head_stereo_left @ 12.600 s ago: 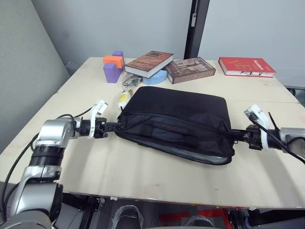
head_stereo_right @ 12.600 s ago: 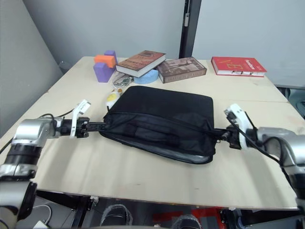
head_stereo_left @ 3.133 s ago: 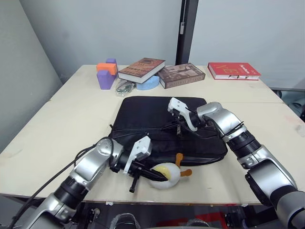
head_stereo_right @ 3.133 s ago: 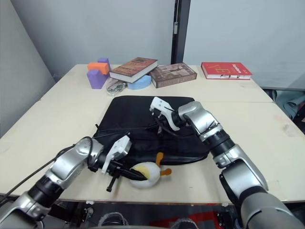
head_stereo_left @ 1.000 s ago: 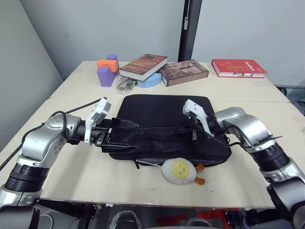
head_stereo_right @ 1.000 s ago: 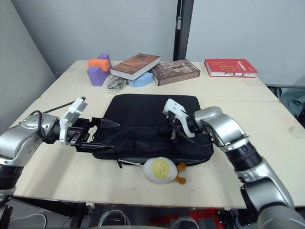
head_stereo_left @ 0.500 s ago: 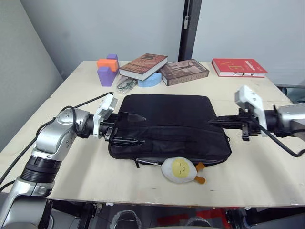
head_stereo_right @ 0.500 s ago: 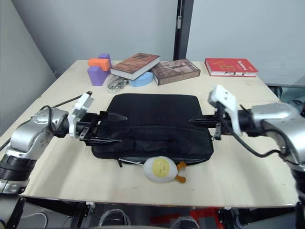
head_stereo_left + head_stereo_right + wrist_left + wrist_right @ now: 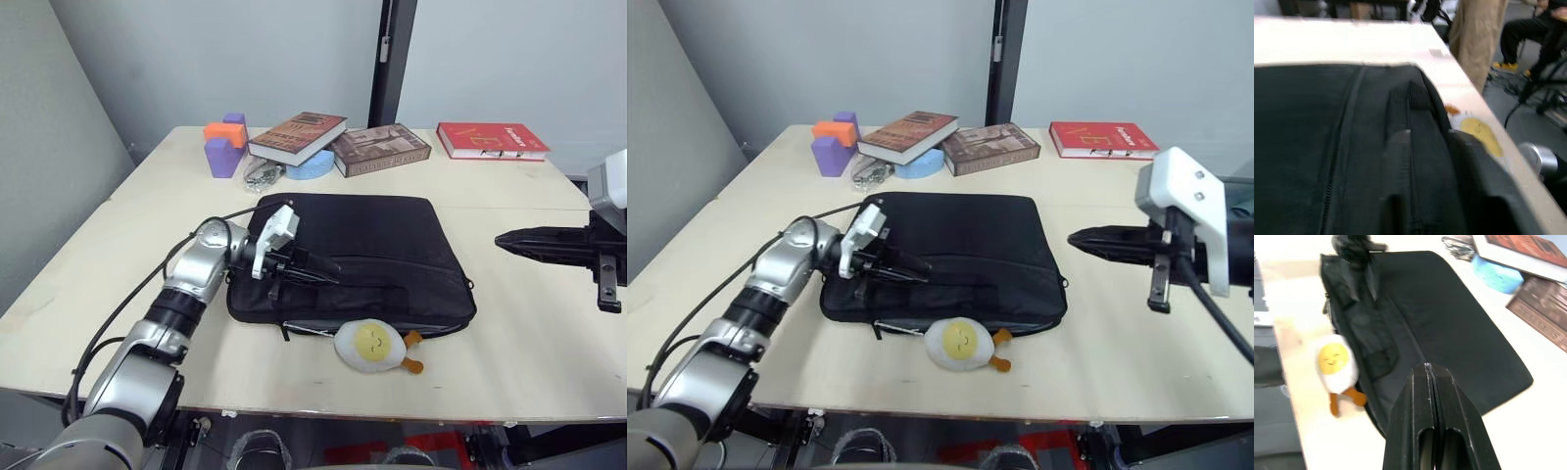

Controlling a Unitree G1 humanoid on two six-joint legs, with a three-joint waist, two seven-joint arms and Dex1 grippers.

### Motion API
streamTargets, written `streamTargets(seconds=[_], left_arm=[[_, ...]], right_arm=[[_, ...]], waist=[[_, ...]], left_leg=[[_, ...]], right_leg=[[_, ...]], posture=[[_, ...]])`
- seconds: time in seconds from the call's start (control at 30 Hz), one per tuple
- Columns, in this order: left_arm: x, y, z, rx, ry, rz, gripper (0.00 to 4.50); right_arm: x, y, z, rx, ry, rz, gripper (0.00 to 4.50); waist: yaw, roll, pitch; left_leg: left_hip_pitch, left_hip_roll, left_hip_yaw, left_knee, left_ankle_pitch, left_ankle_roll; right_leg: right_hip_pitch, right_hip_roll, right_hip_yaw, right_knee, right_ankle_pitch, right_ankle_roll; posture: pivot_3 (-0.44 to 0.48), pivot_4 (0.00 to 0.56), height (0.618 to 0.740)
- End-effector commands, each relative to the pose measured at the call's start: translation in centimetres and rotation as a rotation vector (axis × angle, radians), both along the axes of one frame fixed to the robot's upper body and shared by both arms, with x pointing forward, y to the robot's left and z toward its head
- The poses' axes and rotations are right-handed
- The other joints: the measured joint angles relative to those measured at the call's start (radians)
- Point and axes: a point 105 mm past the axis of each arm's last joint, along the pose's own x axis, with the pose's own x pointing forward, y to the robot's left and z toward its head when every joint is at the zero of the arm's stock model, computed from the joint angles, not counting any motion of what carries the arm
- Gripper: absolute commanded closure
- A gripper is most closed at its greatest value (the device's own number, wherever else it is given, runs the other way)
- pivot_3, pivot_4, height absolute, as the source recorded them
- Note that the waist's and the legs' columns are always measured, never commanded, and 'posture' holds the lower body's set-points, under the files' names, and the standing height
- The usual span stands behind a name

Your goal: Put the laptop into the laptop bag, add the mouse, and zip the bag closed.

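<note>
The laptop bag (image 9: 358,257) lies flat at the centre of the frame on the table (image 9: 137,294), its long zipped edge toward the near side, with an egg-shaped plush toy (image 9: 370,346) touching that edge at lower centre. The left gripper (image 9: 318,272) rests on the bag's left part, its fingers low over the fabric; whether they pinch anything I cannot tell. The right gripper (image 9: 1087,239) hangs at the right of the frame, apart from the bag, fingers pressed together on nothing, while books (image 9: 338,142) and purple and orange blocks (image 9: 224,143) sit along the upper part.
</note>
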Motion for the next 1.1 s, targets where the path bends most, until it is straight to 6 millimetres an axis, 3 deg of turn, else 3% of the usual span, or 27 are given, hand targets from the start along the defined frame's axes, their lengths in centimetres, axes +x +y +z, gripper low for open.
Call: streamTargets(seconds=[0.03,0.1,0.2,0.4,0.57,0.73,1.1], left_arm=[[0.3,-0.2,0.0,0.024,-0.029,-0.05,4.45],[0.6,-0.3,-0.5,0.039,-0.036,-0.047,4.45],[1.0,-0.4,-1.5,0.081,-0.052,-0.036,4.5],[1.4,-0.6,-1.9,0.086,-0.077,-0.033,4.5],[1.5,0.4,-2.7,0.116,-0.066,-0.008,4.5],[1.6,1.1,-3.2,0.137,-0.055,0.011,4.5],[1.5,2.3,-3.8,0.168,-0.048,0.029,4.5]], right_arm=[[-0.1,0.4,-0.4,-0.003,0.007,-0.01,4.5],[-0.2,0.5,-0.7,0.024,0.049,-0.011,4.5],[-0.3,0.8,-1.6,0.04,0.116,-0.006,3.72],[-0.4,2.1,-2.9,0.06,0.189,0.061,1.65],[-0.6,4.6,-6.9,0.016,0.317,0.151,0.04],[2.0,6.1,-10.4,0.035,0.381,0.114,0.04],[2.9,10.1,-14.5,-0.044,0.46,0.277,0.04]], waist=[[0.004,0.0,0.0],[0.006,0.0,0.0],[0.014,0.0,0.0],[0.03,0.0,0.0],[0.03,0.0,0.0],[0.023,0.0,0.0],[0.013,0.0,0.0]], left_leg=[[0.0,0.0,0.0,0.0,0.0,0.0],[0.0,0.0,0.0,0.0,0.0,0.0],[0.0,0.0,0.0,0.0,0.0,0.0],[0.001,0.0,0.0,0.0,0.0,0.0],[0.001,0.0,0.0,0.001,0.0,0.0],[0.002,0.0,0.0,0.001,-0.004,-0.007],[0.003,-0.001,0.0,0.001,-0.004,-0.013]], right_leg=[[0.0,0.0,0.0,0.0,0.0,0.0],[0.0,0.0,0.0,0.0,0.0,0.0],[0.0,0.0,0.0,0.0,0.0,0.0],[0.0,0.0,0.0,0.001,0.0,0.0],[0.001,0.0,0.0,0.001,0.0,0.0],[0.001,0.0,0.001,0.002,0.001,0.002],[0.001,0.0,0.001,0.003,0.002,0.004]], posture=[[0.0,0.15,0.74],[0.0,0.15,0.74],[0.0,0.15,0.74],[0.0,0.15,0.74],[0.0,0.15,0.74],[0.0,0.15,0.74],[0.0,0.15,0.74]])
